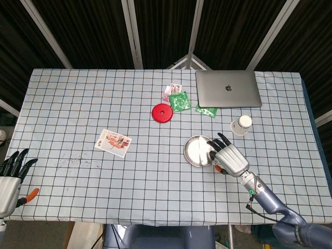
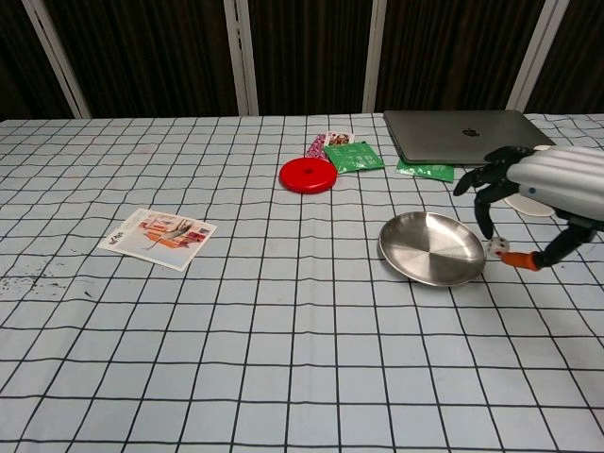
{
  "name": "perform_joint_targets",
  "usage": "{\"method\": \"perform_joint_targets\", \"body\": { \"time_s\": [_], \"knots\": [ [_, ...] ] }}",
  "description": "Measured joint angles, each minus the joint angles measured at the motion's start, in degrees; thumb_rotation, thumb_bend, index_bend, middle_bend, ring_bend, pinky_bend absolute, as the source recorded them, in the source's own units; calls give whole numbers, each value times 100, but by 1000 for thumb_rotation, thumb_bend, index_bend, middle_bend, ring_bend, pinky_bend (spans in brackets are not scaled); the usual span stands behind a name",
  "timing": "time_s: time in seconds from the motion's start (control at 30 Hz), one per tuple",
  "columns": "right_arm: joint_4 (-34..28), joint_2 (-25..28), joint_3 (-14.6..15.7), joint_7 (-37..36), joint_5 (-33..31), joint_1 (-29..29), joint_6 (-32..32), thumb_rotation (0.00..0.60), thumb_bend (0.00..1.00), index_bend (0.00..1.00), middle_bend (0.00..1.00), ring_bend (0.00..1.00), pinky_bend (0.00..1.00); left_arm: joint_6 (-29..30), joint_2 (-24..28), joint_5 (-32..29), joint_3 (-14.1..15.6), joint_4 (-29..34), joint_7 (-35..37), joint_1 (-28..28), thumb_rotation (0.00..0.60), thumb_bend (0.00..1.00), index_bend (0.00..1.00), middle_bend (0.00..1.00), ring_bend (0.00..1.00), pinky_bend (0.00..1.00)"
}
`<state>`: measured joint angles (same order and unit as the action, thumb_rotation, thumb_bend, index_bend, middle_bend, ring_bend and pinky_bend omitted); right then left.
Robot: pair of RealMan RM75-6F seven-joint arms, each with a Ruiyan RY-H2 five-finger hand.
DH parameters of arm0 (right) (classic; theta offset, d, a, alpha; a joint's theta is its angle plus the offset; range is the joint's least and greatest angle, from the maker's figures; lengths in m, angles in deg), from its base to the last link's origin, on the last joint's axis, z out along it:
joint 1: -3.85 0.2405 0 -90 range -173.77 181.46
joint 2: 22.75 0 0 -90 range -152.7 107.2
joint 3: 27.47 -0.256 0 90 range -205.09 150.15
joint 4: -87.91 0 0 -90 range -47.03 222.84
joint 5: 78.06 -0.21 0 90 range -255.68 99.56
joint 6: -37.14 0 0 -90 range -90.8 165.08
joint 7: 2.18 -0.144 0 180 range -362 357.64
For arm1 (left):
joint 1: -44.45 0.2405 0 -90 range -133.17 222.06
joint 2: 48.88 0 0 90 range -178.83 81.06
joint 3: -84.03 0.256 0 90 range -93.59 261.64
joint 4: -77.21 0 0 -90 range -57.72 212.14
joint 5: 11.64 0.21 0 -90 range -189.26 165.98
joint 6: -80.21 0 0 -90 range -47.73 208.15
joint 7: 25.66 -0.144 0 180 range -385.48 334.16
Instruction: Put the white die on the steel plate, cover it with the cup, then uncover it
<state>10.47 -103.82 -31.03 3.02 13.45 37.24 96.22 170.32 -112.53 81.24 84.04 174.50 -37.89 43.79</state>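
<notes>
The steel plate (image 1: 196,151) (image 2: 425,250) lies right of the table's centre. My right hand (image 1: 229,158) (image 2: 549,181) hovers at the plate's right rim, fingers pointing toward it. In the chest view it pinches the small white die (image 2: 497,248) between a fingertip and the orange-tipped thumb, just above the rim. The head view hides the die under the hand. The white paper cup (image 1: 241,125) stands upside down behind the hand; in the chest view only a sliver of the cup (image 2: 521,204) shows. My left hand (image 1: 10,179) hovers at the near left corner, fingers spread, holding nothing.
A closed laptop (image 1: 227,88) (image 2: 462,137) sits at the back right. A red disc (image 1: 162,113) (image 2: 308,175) and green packets (image 1: 180,101) (image 2: 354,156) lie behind the plate. A printed card (image 1: 113,142) (image 2: 157,237) lies left of centre.
</notes>
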Motion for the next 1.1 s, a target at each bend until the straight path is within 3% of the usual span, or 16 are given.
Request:
{"method": "perform_joint_targets", "body": {
  "time_s": [0.2, 0.5, 0.8, 1.03, 1.1],
  "knots": [
    [120, -502, -273, 194, -386, 356, -465, 600, 357, 560, 206, 185, 22, -57, 85, -93, -27, -55, 196, -28, 600, 266, 193, 0, 0, 128],
    [941, -1090, -440, 88, -684, 619, -744, 600, 357, 560, 205, 185, 22, -73, 168, -172, -53, -90, 358, -42, 600, 266, 196, 0, 0, 128],
    [1680, -1349, -422, -333, -780, 732, -820, 600, 358, 560, 205, 185, 22, -44, 174, -159, -30, -66, 321, -24, 600, 266, 198, 0, 0, 128],
    [1778, -1354, -329, -501, -804, 725, -833, 600, 357, 560, 205, 185, 22, -73, 165, -167, -21, -64, 285, -34, 600, 266, 199, 0, 0, 128],
    [1778, -1357, -309, -519, -806, 722, -840, 600, 312, 554, 205, 185, 22, -86, 160, -160, -14, -58, 263, -42, 600, 266, 199, 0, 0, 128]
  ]
}}
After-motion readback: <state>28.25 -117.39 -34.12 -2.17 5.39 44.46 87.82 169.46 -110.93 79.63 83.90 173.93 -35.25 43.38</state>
